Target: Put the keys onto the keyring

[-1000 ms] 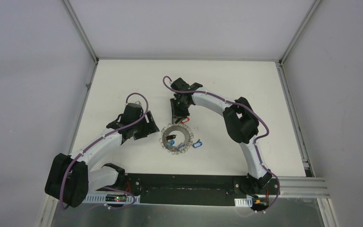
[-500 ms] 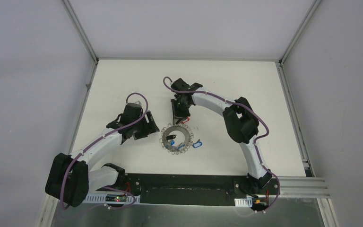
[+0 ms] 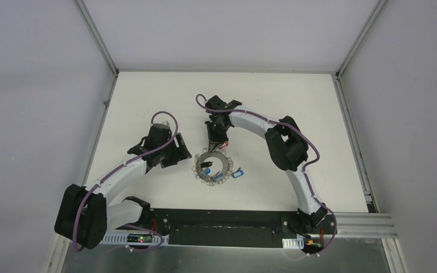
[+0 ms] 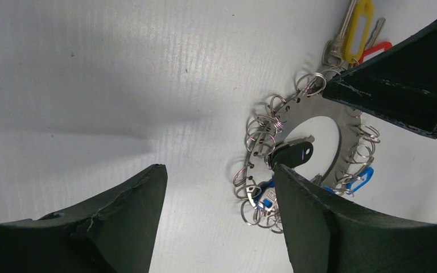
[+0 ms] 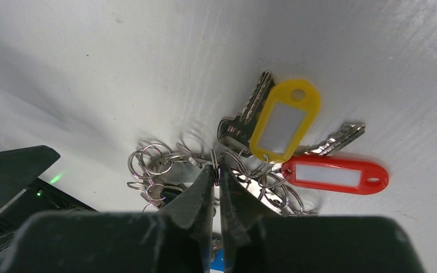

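Observation:
The keyring lies flat mid-table, a grey metal ring with wire loops round its rim. My right gripper stands over its far rim. In the right wrist view its jaws are pinched on one upright wire loop. A red-tagged key and a yellow-tagged key lie just beyond; whether the red one is attached I cannot tell. A blue-tagged key rests at the ring's right rim. My left gripper is open and empty, just left of the ring.
A black-tagged key sits in the ring's hole and a small blue tag lies among the near loops. White walls enclose the table on three sides. Both arm bases stand at the near edge.
My right gripper's jaws have drawn together on the wire loop, and its wrist has shifted slightly. The left arm and the keys have not moved.

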`<state>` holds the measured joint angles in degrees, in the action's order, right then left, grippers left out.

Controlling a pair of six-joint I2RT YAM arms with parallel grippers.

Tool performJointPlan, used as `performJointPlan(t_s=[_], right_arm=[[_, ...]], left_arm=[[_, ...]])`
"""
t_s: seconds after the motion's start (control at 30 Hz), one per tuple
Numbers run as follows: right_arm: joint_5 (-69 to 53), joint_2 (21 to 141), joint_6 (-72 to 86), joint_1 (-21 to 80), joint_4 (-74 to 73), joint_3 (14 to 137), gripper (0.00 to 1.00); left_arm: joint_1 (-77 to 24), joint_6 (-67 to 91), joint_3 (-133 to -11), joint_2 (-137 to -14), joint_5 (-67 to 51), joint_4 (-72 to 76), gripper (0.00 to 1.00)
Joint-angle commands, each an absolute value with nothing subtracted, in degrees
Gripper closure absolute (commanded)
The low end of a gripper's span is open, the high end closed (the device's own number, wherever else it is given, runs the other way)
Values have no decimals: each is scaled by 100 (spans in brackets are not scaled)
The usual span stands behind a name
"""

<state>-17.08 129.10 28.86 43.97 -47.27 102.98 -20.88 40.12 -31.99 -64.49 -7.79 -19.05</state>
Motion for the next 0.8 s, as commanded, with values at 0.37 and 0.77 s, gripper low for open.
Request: performJointPlan(t_s=[0.37,0.77], right_arm=[[-1764,12373,2207,4377,-5012,10576,100],[-1907,9277,1168,4413,-3936,8445,100]], left_arm=[[-2013,4080,-3227,-6382,-826,-1689,30],[-2013,3452,-3420,-4711,-1404,-1675,29]])
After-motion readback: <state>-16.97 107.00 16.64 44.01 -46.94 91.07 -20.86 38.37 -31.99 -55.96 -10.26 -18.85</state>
